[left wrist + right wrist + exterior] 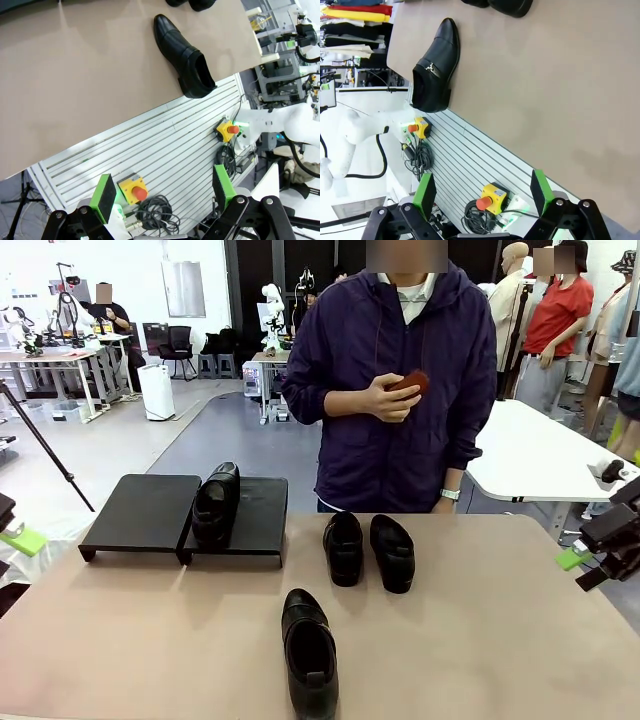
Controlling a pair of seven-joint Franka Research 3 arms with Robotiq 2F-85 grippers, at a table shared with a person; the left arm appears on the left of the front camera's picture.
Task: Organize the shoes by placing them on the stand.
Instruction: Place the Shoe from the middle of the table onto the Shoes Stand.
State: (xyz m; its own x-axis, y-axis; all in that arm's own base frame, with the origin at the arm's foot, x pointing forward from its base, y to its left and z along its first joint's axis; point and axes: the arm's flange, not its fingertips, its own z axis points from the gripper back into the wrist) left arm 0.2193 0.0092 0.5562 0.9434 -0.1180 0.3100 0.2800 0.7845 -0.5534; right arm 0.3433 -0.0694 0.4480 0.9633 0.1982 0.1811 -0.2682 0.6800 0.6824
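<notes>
Four glossy black shoes show. One shoe [216, 502] lies on the low black stand [140, 512] at the back left, on the right one of its two panels. A pair, shoe [343, 547] and shoe [392, 552], sits mid-table in front of the person. The nearest shoe [309, 655] [183, 56] [436, 67] rests at the table's front edge. My left gripper [12, 532] [164, 195] hangs off the table's left side, open and holding nothing. My right gripper [582, 568] [483, 194] hangs off the right side, also open with nothing between its pads.
The person stands at the far side holding a small dark-red object [408, 382] in one hand. A white table [540, 455] stands behind at the right. Below the near table edge lie a slatted panel [165, 145], yellow stop buttons [132, 187] [492, 196] and cables.
</notes>
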